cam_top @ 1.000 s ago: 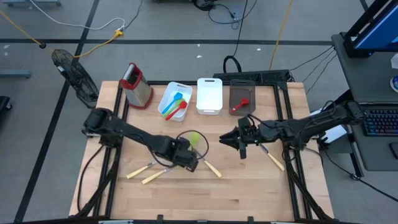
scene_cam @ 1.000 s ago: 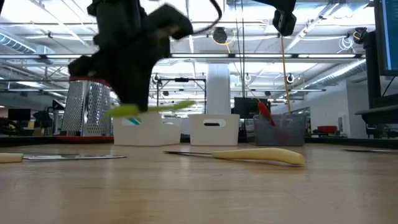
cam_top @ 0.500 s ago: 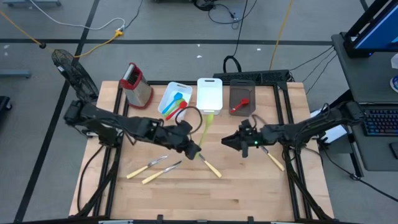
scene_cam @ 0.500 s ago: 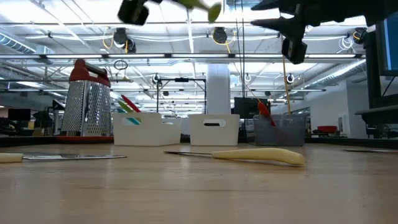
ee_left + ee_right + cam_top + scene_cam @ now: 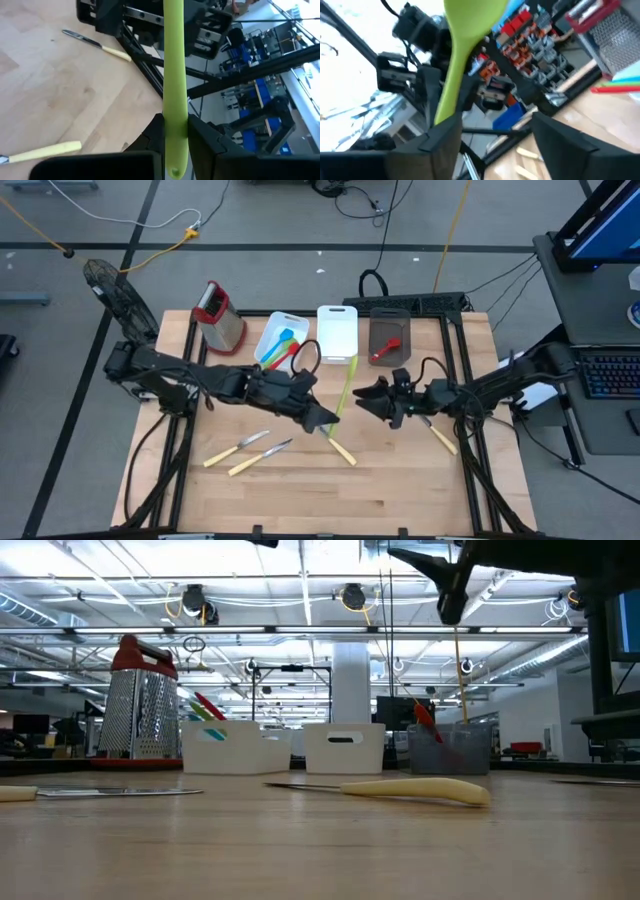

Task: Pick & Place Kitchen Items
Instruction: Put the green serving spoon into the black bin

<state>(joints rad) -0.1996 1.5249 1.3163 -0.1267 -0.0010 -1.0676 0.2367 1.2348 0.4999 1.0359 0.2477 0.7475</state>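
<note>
My right gripper (image 5: 368, 402) is springing wide open and closing in, so I'm judging a handover is coming, while my left gripper (image 5: 328, 420) is clamping the green spoon (image 5: 345, 385) by its handle, its bowl pointing toward twelve o'clock, just at nine o'clock of my right fingers (image 5: 565, 145).

Grey floor (image 5: 270, 240); ceiling lights (image 5: 195, 602); white pillar (image 5: 352, 675)

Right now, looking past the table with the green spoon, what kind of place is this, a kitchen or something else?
Probably a robotics lab or workshop, not a kitchen. The wooden table sits in a black metal frame on a grey floor with loose cables. The low view shows an open hall with ceiling lights, and a keyboard sits beside the rig.
</note>
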